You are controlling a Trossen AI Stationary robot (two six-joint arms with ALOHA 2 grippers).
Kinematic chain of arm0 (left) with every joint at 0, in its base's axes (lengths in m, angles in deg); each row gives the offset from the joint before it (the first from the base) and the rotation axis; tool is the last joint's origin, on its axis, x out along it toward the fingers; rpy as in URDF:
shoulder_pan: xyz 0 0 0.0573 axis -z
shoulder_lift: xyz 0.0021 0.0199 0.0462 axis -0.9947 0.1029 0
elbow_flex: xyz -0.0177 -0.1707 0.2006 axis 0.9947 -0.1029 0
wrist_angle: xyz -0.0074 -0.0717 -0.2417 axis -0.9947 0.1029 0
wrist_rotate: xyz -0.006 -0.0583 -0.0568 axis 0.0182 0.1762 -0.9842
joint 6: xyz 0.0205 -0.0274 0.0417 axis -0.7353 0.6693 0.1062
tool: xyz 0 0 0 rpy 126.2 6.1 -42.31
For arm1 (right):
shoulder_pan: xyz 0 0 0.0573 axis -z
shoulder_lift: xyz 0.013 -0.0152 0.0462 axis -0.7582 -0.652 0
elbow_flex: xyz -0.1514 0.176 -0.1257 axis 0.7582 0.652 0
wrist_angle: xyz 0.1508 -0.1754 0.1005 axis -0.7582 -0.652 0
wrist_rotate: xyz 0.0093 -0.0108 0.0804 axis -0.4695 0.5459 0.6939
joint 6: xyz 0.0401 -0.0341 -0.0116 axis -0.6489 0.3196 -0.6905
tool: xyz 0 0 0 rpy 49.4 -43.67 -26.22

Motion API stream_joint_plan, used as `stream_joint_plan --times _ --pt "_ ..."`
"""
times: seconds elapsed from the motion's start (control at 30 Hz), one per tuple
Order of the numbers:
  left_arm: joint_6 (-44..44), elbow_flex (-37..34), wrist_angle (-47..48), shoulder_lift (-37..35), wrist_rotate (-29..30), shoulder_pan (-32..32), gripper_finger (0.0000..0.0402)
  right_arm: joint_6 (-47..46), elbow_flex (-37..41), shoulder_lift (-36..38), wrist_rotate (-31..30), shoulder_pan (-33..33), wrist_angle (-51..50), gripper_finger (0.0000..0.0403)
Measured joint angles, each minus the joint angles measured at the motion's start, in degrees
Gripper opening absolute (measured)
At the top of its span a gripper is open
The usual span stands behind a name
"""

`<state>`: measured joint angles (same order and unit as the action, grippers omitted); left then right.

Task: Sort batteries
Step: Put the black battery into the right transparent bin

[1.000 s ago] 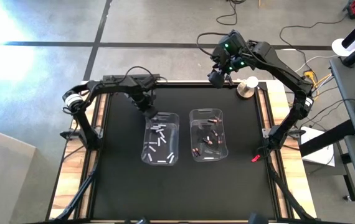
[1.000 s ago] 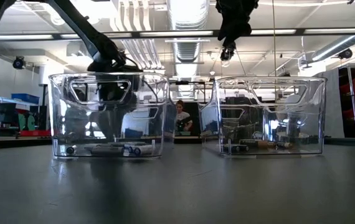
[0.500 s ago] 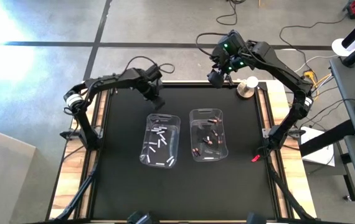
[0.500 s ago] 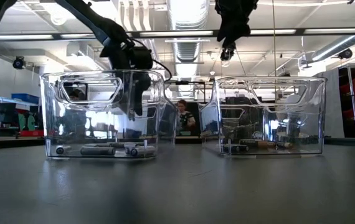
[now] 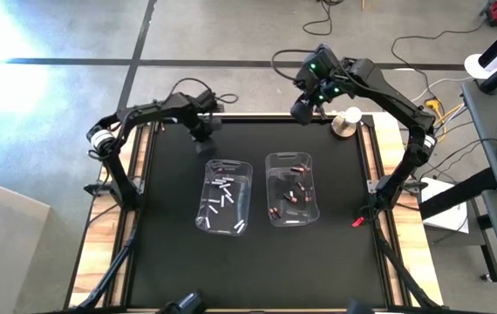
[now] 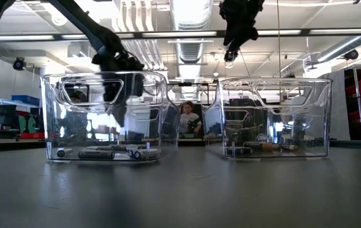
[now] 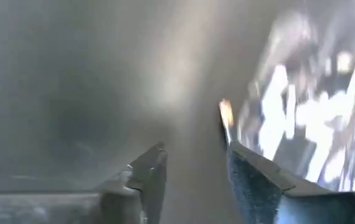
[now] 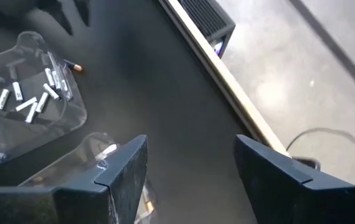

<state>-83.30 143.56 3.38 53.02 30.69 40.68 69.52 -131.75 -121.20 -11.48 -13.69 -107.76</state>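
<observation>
Two clear bins stand side by side on the black mat. The left bin [image 5: 224, 196] holds white batteries [image 8: 25, 99], and the right bin [image 5: 292, 187] holds dark, copper-ended batteries [image 5: 290, 197]. One dark battery with a copper end [image 8: 71, 65] lies on the mat just outside the left bin's far end. My left gripper [image 5: 203, 141] hangs open over the mat beyond that far end, with nothing between its fingers [image 7: 193, 149]. My right gripper [image 5: 302, 109] hovers open, high over the table's far edge beyond the right bin, and holds nothing.
A silvery round object [image 5: 346, 122] stands at the table's far right corner, and a small red item [image 5: 357, 222] lies by the right edge. Bare mat lies in front of and beside the bins. A person [image 6: 185, 115] sits in the room behind.
My left gripper has risen from the far rim of the left bin, drawn away toward the table's far left, and rolled about its own axis. The left bin has shifted slightly on the mat.
</observation>
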Motion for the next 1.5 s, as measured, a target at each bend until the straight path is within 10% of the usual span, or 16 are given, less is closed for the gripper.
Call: stream_joint_plan --times 0.3,1.1,1.5 --pt "-18.9 -9.8 1.2 -1.2 7.2 1.4 0.0103 -5.3 0.0 0.3 0.0 -0.5 -3.7 0.0244" --pt "-12.7 -34.9 -32.3 -21.6 6.2 6.9 0.0052 -11.0 0.0 0.4 0.0 -0.5 -2.9 0.0249" --pt "-21.6 -40.4 -48.1 -16.1 4.3 7.4 0.0053 -16.8 0.0 0.4 0.1 -0.5 -2.9 0.0252"
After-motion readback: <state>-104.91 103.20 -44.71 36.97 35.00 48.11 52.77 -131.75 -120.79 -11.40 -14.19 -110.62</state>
